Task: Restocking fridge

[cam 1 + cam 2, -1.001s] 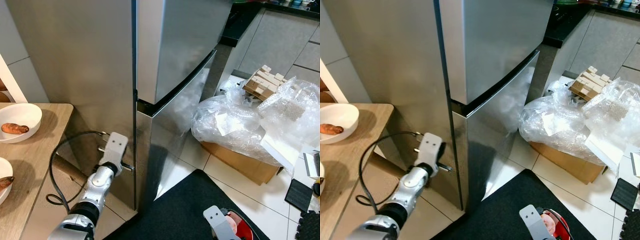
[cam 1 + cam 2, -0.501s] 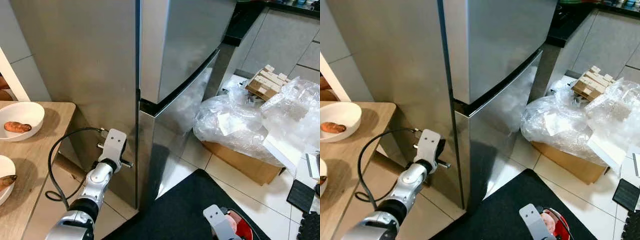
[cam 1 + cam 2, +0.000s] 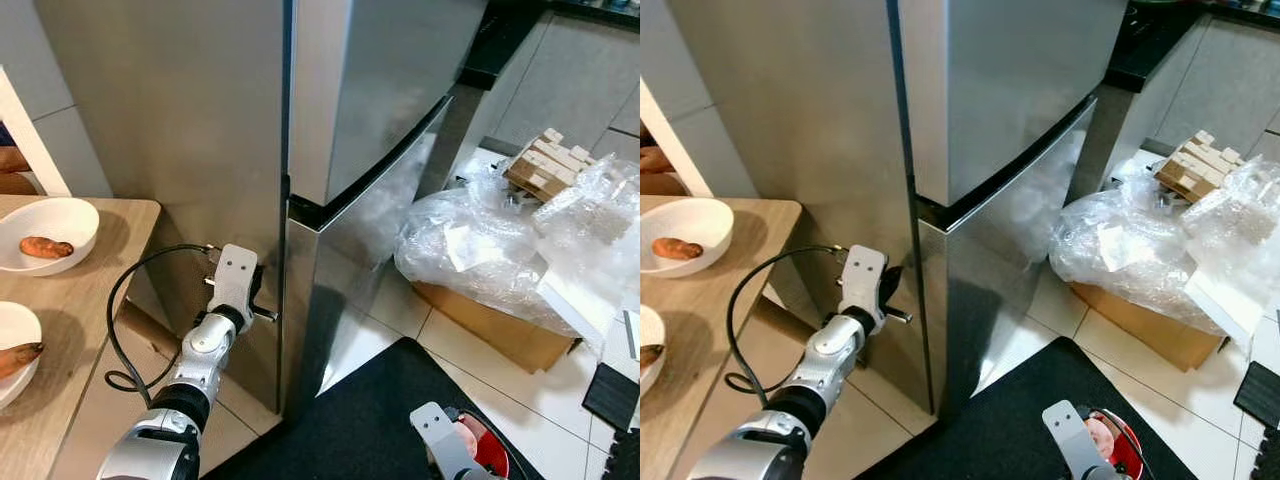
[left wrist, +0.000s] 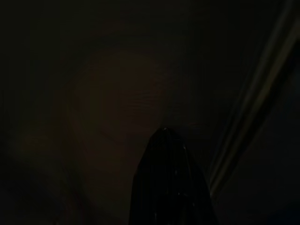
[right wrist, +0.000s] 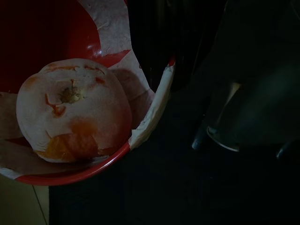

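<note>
The steel fridge stands shut, its upper door above its lower door. My left gripper is pressed against the fridge's side, right at the hinge-side edge of the lower door; the left wrist view is nearly black. Low at the bottom of the head view, my right gripper hangs over the black mat, shut on the rim of a red bowl. A pale round fruit with orange blotches lies inside, on paper.
A wooden table to my left carries two white bowls with sweet potatoes. To the right, plastic bags and wooden blocks are piled on a cardboard box. Tiled floor lies around the mat.
The whole view has shifted slightly. My left gripper has risen a little along the fridge's side, staying by the door edge. The right gripper and bowl are as before.
</note>
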Available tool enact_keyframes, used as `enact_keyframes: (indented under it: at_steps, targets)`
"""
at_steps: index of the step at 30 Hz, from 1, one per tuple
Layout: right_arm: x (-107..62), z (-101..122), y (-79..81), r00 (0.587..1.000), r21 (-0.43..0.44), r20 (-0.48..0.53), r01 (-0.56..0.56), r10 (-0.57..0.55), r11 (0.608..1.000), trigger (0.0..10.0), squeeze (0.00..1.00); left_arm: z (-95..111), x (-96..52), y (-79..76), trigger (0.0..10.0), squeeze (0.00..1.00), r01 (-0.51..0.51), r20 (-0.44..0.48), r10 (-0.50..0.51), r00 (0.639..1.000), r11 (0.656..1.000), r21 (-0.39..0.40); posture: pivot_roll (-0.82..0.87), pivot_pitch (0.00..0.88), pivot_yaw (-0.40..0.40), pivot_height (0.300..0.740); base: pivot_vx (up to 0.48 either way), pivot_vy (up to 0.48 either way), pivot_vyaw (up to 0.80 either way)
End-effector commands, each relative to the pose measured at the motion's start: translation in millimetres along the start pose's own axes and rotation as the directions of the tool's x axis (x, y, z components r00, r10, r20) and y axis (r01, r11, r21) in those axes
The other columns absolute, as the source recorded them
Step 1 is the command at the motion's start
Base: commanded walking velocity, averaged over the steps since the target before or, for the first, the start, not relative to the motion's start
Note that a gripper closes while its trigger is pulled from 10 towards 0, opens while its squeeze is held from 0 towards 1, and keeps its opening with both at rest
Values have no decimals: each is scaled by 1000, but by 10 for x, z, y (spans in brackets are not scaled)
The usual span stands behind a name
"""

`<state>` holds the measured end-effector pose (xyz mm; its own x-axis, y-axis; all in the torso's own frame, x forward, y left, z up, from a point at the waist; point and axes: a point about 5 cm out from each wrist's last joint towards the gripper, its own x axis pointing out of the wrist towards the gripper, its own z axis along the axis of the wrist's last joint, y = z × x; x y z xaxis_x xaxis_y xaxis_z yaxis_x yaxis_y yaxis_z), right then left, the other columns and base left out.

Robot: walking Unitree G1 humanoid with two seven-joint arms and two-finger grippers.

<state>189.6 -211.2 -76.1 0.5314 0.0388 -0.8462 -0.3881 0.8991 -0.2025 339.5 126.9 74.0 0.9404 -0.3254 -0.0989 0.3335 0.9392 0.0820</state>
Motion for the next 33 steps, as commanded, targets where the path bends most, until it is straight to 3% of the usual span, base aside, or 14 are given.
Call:
enact_keyframes:
  at_steps: [1, 14, 33]
  targets:
    - [-3, 11, -24, 1000, 16, 9, 19, -19, 1000, 10000, 0, 80, 73, -164, 10000, 0, 68, 25, -68, 997, 998, -16, -148, 123, -51, 700, 0, 0, 0]
    - [-8, -10, -32, 1000, 25, 5, 25, -26, 999, 10000, 0, 108, 85, -461, 10000, 0, 221, 51, -221, 974, 975, -6, -150, 130, -48, 700, 0, 0, 0]
    - [-8, -27, -18, 1000, 27, 1, 24, -24, 999, 10000, 0, 107, 62, -642, 10000, 0, 290, 64, -288, 955, 957, -24, -151, 131, -43, 700, 0, 0, 0]
